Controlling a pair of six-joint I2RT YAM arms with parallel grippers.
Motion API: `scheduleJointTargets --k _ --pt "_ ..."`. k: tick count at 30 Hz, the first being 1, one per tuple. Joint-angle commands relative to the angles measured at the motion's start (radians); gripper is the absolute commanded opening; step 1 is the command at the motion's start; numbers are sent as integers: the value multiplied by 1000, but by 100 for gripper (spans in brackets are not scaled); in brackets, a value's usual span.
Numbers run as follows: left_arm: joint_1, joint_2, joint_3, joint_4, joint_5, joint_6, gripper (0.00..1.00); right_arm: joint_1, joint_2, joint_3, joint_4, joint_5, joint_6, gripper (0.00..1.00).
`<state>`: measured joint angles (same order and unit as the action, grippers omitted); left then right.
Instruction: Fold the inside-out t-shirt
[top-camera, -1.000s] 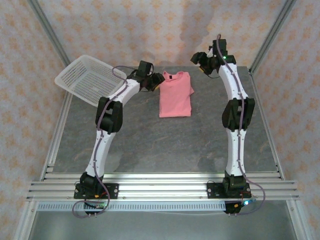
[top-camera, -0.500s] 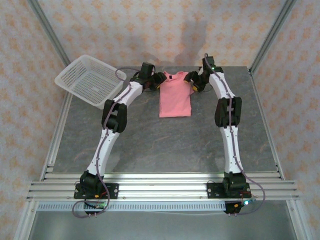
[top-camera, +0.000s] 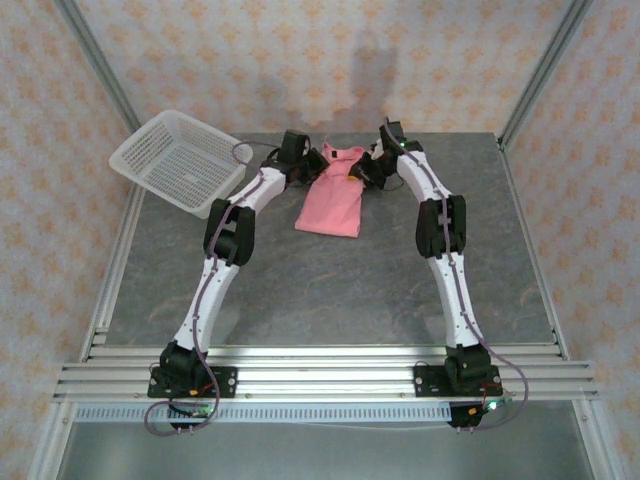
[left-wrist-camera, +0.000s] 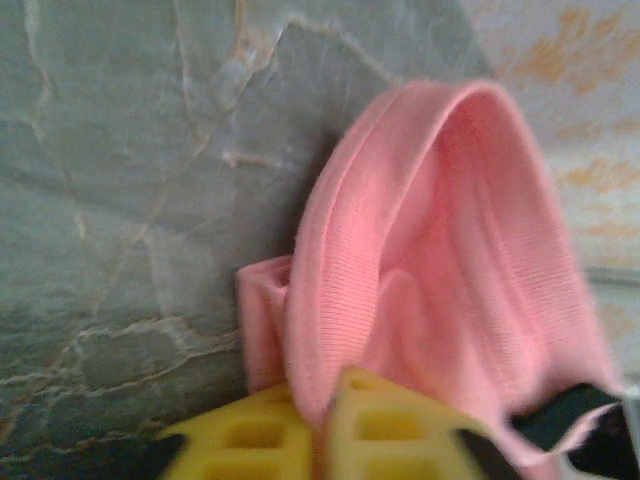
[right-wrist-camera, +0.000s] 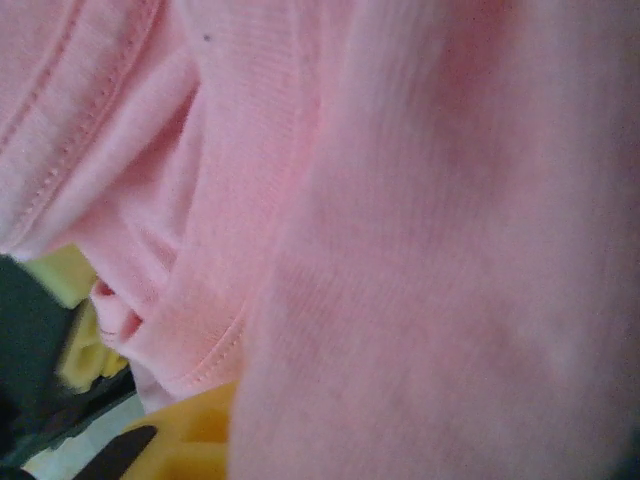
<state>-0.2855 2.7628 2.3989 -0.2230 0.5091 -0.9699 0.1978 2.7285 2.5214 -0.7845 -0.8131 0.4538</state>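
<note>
**Both jaws on the collar end of the t-shirt**

The t-shirt (top-camera: 332, 205) lies at the far middle of the tabletop (top-camera: 330, 290), already narrowed to a strip; its long axis runs from the collar at the far edge toward the arm bases, with the near hem leaning slightly left. The left arm (top-camera: 225, 235) and the right arm (top-camera: 440, 225) both reach the far end, one on each side of the collar, so neither is nearer; the rest of the cloth trails toward the bases.

In the left wrist view the left jaws are together, clamped on the ribbed collar band, which rises in a loop above the yellow pads (left-wrist-camera: 385, 430). In the right wrist view cloth bunches between yellow pads at the lower left; the right jaws seem clamped on the t-shirt too, though the cloth hides most of them.

The coming fold probably carries this far end toward the near hem, along that axis. A white basket (top-camera: 180, 160) sits well apart at the far left. No brand, label or writing can be read; only stitched seams and a small dark neck label show.
</note>
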Motion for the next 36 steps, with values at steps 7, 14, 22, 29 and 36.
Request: scheduleJointTargets --k 7,14,22,29,36 --pt "34 -270 -373 13 53 35 0 -35 -84 -43 -108 -4 -95 0" --pt "19 -560 -859 219 121 0 0 -18 -375 -552 14 -56 -189 0" --pt "-55 -716 -1007 72 69 149 0 0 -543 -809 89 -71 -195 0" --pt "-50 -806 -1025 -95 -140 244 56 0 -523 -808 63 -73 -207 0" --pt "-62 -730 -995 -71 -50 200 45 -1 -492 -752 28 -63 -218 0"
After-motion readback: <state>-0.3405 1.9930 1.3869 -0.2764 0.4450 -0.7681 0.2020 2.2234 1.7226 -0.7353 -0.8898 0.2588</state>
